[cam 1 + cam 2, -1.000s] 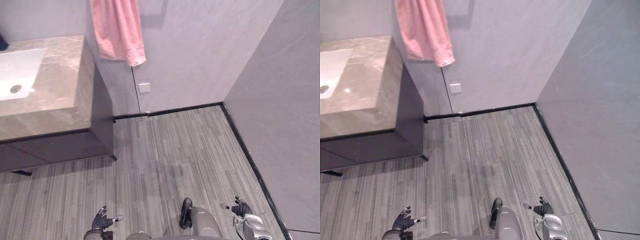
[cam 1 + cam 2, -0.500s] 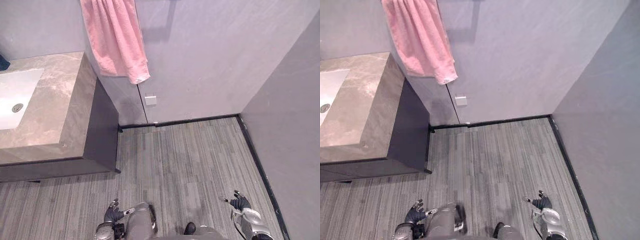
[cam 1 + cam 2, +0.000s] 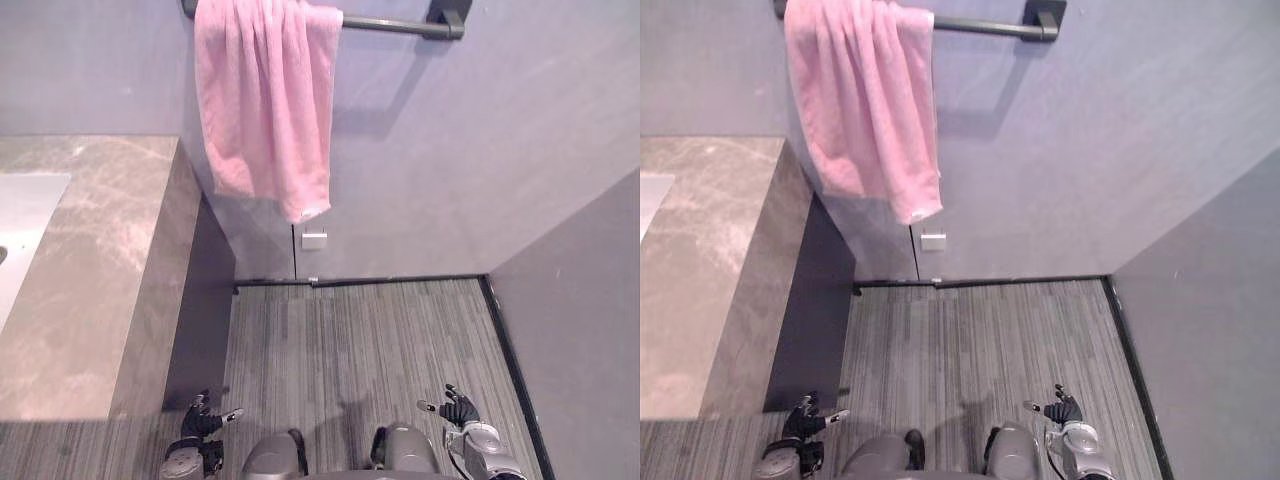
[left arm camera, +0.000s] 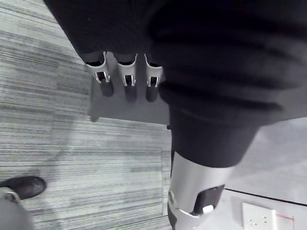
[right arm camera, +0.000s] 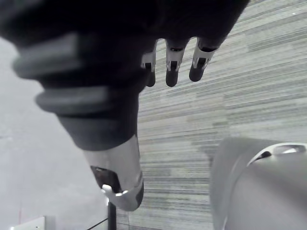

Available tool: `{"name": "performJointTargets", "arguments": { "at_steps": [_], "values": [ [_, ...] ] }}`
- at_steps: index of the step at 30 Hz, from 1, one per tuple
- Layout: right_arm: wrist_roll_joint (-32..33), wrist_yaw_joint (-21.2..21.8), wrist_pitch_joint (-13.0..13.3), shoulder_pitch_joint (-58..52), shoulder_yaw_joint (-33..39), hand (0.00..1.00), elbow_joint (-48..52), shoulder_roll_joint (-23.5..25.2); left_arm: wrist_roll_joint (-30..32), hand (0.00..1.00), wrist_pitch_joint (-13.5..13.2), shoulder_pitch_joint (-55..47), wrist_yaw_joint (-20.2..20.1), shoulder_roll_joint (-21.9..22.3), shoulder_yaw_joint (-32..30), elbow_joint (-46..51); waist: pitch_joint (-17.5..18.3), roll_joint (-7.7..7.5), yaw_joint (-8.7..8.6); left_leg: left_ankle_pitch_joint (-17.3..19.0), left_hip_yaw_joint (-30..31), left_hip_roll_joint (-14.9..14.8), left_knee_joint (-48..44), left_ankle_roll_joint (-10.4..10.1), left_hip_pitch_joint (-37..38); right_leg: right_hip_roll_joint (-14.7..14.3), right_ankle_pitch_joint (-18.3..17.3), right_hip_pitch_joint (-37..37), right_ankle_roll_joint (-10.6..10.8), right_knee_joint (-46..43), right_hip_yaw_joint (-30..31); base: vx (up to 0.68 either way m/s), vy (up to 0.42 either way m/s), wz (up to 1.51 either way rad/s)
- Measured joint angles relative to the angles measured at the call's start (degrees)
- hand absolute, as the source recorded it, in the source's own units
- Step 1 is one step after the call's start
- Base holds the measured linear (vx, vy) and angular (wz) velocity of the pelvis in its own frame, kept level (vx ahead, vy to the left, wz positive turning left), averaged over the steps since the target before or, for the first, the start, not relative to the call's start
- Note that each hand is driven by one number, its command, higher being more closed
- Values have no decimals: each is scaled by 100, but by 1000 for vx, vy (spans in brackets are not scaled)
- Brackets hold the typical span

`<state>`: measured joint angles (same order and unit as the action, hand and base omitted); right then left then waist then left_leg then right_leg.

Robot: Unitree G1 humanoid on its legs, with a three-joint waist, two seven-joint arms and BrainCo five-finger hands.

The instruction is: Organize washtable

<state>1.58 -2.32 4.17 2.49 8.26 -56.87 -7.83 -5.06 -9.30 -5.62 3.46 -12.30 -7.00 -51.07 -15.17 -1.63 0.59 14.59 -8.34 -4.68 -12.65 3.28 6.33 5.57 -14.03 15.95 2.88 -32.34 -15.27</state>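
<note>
- A brown marble table [image 3: 90,290] with a white inset basin [image 3: 22,225] runs along the left side, against the grey wall.
- A pink towel [image 3: 265,100] hangs over a dark wall bar [image 3: 395,24], just past the table's far corner; a small white wall socket [image 3: 314,240] sits below it.
- The left hand [image 3: 199,424] hangs low over the grey striped floor [image 3: 350,335], near the table's dark cabinet side, fingers relaxed and apart, holding nothing.
- The right hand [image 3: 459,410] hangs low on the other side, fingers likewise spread and empty.
- Compared with half a second ago, the whole view has swung: the bar has come into sight and the table sits closer, while both hands stay low and empty.
</note>
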Motion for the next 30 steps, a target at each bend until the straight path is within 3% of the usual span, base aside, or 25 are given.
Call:
{"name": "performJointTargets", "arguments": {
  "at_steps": [2,3,4,5,7,8,11,13,15,17,18,19,25,30],
  "values": [
    [0,0,-3,-66,2,0,3,-7,5,0,-4,57,22,-14,-1,-1,32,-61,-1,55,92,-39,43,-247,209,-264,747,81,-78,1588,213,460,-172,57],
    [0,1,-5,-242,9,0,3,-20,12,0,-5,47,21,-11,8,-4,97,-236,-7,216,226,49,70,-518,399,-257,1696,-2,-35,2467,416,508,-251,69],
    [-5,-1,-33,-316,44,0,-39,-125,13,0,6,110,30,168,-6,-119,109,-111,23,376,449,-62,96,-712,635,-337,2281,-44,-413,2207,452,500,-243,54],
    [-8,-2,-60,-274,58,0,-28,-139,19,0,-3,92,4,222,-1,-124,143,-29,39,320,491,-152,88,-788,600,-380,2213,7,-473,2084,500,413,-206,51],
    [-11,10,-37,-255,242,0,94,-148,28,0,-1,135,-62,395,3,-131,175,129,-25,81,709,-319,-130,-1005,507,-384,1600,10,-512,1705,311,434,-216,52],
    [-10,8,-39,-277,270,0,131,-139,29,0,-1,156,-75,427,2,-127,180,151,-33,43,767,-358,-288,-1065,438,-382,1499,-38,-522,1663,229,374,-211,60],
    [7,-4,-58,-421,254,0,377,-82,67,0,-1,195,-82,550,2,-80,171,175,59,-258,733,-723,-2415,-1561,-325,-526,1209,-715,-627,1926,44,269,-170,35],
    [29,-21,-36,-402,260,0,624,-10,66,0,4,122,-81,591,8,-66,186,175,70,-16,330,-1001,-3034,-1185,-779,-636,1194,-1156,-654,2248,22,214,-90,-2],
    [147,-25,16,-354,270,0,722,16,62,0,2,127,-81,625,10,-64,235,169,94,165,108,-973,-2366,-909,-1158,-636,1218,-1335,-618,2464,90,205,-16,-15],
    [187,-29,16,-316,290,0,652,21,55,0,4,125,-78,629,10,-69,254,196,198,115,342,-799,-1269,-898,-1218,-627,1256,-1371,-548,2513,272,158,98,-44],
    [186,-36,7,-335,302,0,629,21,49,0,3,118,-75,636,12,-80,287,242,198,-352,557,-692,-643,-982,-1207,-648,1267,-1395,-463,2556,355,200,166,-52],
    [185,-49,-14,-406,297,0,596,108,34,0,3,61,-62,582,11,-142,379,136,240,-454,506,-514,-342,-933,-985,-536,1304,-1449,-307,2686,513,187,148,-26],
    [159,-47,-14,-555,299,0,497,128,52,0,3,27,-69,496,16,-307,523,67,194,-476,218,-222,-1,-887,-640,-337,1453,-1695,-76,3116,786,122,117,-20],
    [104,-45,-20,-609,295,0,141,118,55,0,1,1,-70,467,13,-365,563,80,169,-528,189,-162,308,-810,-359,-351,1475,-1864,-72,3265,848,39,16,-9]
  ]
}}
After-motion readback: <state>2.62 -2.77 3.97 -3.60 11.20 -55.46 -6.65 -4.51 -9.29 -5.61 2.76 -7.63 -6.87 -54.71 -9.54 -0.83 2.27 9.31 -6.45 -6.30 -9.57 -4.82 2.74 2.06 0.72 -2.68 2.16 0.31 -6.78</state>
